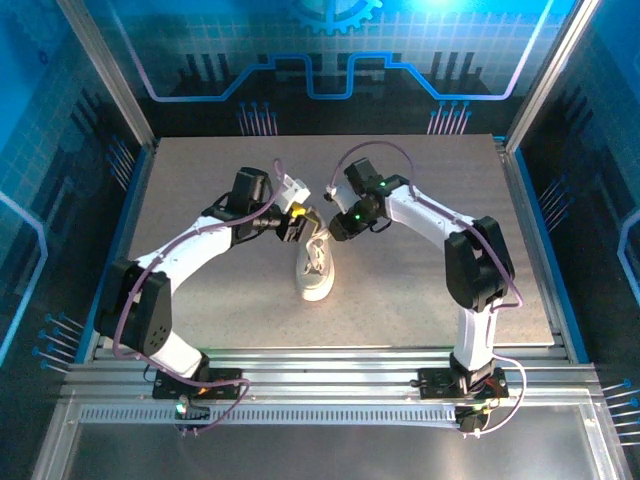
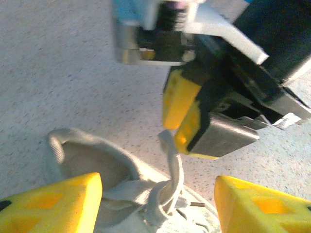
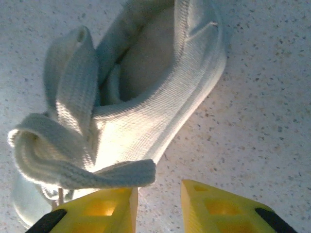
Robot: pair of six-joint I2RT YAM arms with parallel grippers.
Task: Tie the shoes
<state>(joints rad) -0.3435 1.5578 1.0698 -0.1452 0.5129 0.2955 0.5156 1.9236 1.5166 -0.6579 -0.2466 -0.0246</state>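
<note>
hovering just above the shoe [image 1: 318, 270], which lies near the middle of the table [image 1: 430, 290], both grippers meet over its laced part so each can work a strand. left gripper [image 2: 158, 187] has its jaws spread wide, astride the tongue and gripping nothing, probably placed to take a strand. right gripper [image 3: 159, 189] has its jaws slightly apart, with bare table showing between them; the end of a flat lace [image 3: 112, 174] lies just beside one finger, not pinched. no bow shows, so i judge the tying is at an early stage and the loose end needs catching next
</note>
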